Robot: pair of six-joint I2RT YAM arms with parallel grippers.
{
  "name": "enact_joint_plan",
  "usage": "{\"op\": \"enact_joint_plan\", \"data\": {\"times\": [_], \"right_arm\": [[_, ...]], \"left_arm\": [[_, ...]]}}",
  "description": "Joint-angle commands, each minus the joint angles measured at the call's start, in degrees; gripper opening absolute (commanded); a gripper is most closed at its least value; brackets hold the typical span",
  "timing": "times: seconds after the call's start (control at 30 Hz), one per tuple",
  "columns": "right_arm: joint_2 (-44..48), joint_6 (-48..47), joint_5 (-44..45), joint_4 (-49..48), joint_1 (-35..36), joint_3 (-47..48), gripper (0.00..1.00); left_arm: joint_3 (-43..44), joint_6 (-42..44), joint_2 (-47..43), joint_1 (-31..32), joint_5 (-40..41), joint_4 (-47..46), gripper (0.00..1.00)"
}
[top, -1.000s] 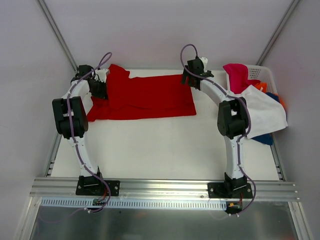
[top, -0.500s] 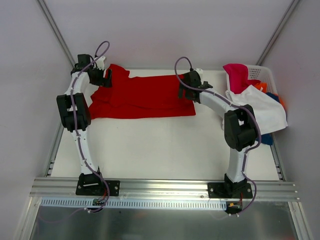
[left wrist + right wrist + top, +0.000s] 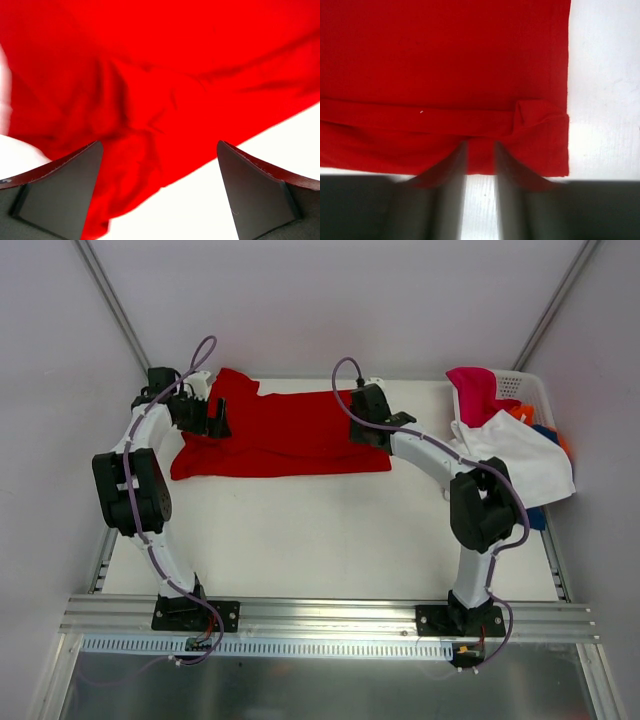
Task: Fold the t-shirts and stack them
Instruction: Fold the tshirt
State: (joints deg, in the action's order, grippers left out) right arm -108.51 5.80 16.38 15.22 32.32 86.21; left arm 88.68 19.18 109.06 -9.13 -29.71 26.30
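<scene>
1 red t-shirt (image 3: 285,435) (4 others (image 3: 520,455) at basket (image 3: 532,388))

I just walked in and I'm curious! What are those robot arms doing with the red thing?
Two robot arms are working on a red t-shirt lying flat at the far side of the table. The right arm's fingers hover nearly shut above its right end. The left arm's fingers hang wide open over the rumpled left end. A white t-shirt and a pink t-shirt wait on the white basket.
</scene>
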Motion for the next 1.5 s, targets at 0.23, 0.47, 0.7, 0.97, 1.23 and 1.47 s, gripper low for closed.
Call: {"op": "enact_joint_plan", "data": {"times": [0.23, 0.47, 0.7, 0.97, 1.23, 1.47], "right_arm": [[-8.21, 1.57, -5.04, 0.6, -2.7, 6.33, 0.01], [-7.07, 3.42, -2.41, 0.6, -2.87, 2.21, 0.01], [-3.73, 4.39, 0.14, 0.6, -3.22, -3.06, 0.0], [-5.92, 3.52, -0.73, 0.24, -4.45, -1.58, 0.01], [-10.75, 2.46, -2.67, 0.16, -6.3, 4.13, 0.01], [-15.15, 2.46, -4.95, 0.07, -8.58, 8.88, 0.01]], "left_arm": [[-7.56, -0.02, -2.18, -0.72, -3.77, 1.12, 0.99], [-7.91, -0.46, -0.34, -0.63, -3.95, 1.12, 0.99], [-7.04, -0.99, 2.65, -0.63, -3.95, 0.94, 0.98], [-7.12, -1.07, 4.85, -0.81, -2.72, -0.11, 0.96], [-7.39, -1.16, 4.85, -0.89, -2.37, -0.38, 0.96], [-8.09, -0.99, 4.24, -0.89, -1.93, -0.64, 0.95]]}}
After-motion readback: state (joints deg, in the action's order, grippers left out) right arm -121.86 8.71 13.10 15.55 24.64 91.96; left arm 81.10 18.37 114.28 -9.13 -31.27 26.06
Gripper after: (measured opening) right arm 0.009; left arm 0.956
